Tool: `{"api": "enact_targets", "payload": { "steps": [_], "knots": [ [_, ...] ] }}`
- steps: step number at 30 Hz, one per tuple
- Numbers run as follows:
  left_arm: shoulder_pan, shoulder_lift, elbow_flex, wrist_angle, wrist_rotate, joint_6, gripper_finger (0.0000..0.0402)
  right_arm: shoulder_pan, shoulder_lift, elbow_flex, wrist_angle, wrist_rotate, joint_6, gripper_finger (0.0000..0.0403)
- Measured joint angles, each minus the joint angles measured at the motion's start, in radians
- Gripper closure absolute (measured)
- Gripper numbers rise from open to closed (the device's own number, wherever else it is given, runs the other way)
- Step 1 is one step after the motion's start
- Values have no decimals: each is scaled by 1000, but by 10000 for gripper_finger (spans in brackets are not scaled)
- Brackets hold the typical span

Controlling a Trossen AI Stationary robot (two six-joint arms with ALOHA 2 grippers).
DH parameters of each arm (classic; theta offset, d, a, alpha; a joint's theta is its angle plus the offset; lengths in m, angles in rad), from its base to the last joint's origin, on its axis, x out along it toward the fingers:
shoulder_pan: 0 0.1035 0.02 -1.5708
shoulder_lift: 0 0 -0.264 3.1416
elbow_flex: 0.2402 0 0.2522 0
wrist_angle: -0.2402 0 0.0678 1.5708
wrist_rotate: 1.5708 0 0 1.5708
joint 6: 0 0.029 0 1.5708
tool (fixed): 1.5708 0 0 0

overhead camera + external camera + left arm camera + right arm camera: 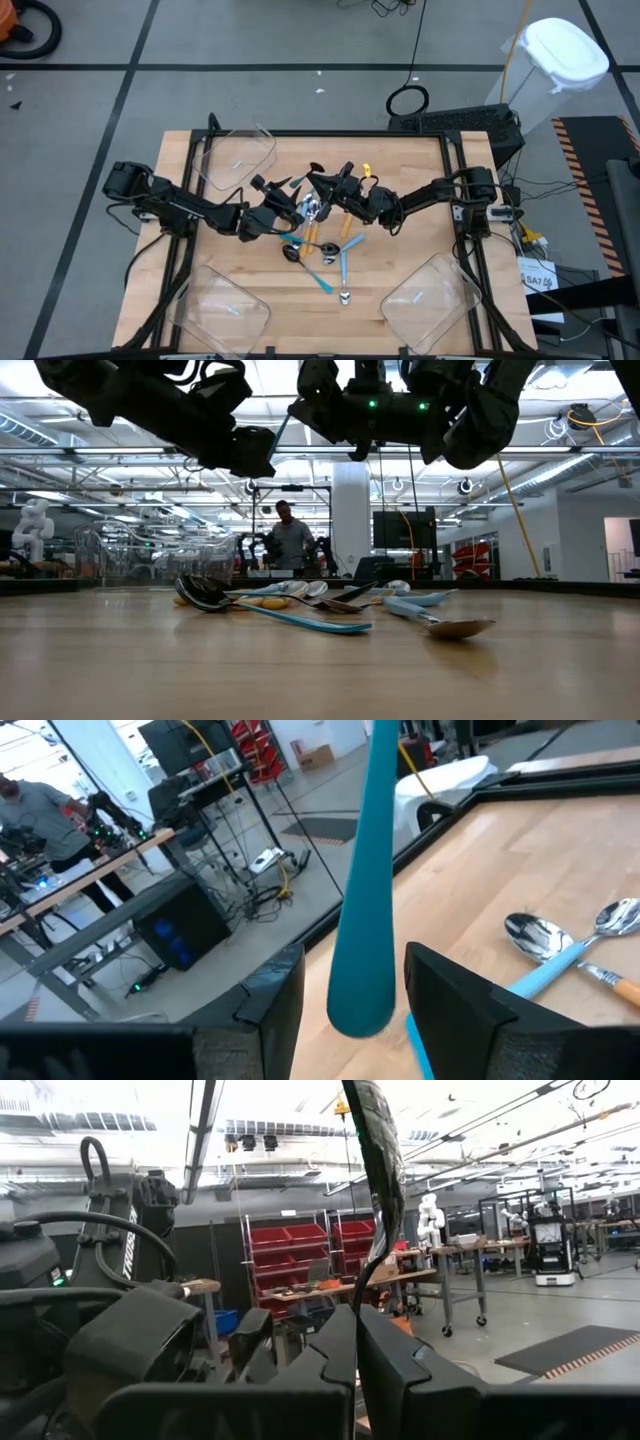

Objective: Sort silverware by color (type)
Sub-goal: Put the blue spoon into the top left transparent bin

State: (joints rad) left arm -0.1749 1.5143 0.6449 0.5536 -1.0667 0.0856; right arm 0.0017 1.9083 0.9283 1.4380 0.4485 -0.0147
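The left gripper (355, 995) hangs above the table's (400, 250) middle and does not yet hold the blue spoon's handle, the fingers (455, 1005) open on either side of it. The right gripper (355, 1355) is beside it, also raised, and its fingers are pressed together on something thin and dark (378, 1170) (maybe a black spoon; this view is poor).

The sorting is far from finished. Most spoons (322, 248) lie in a mixed pile in the middle, blue and orange handles together. Three clear bins stand at the corners. The rear left bin (262, 135) and the front right bin (452, 270) are empty, it seems. The front left bin (205, 275) looks similar.
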Motion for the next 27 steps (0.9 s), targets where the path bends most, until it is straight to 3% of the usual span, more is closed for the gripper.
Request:
{"api": "enact_targets", "payload": {
  "steps": [12,27],
  "knots": [
    [0,0,0,-3,12,2,328,0,0,0,-5,1,-2,403],
    [0,0,0,-7,56,0,348,0,-1,0,-28,-3,-2,389]
  ]
}}
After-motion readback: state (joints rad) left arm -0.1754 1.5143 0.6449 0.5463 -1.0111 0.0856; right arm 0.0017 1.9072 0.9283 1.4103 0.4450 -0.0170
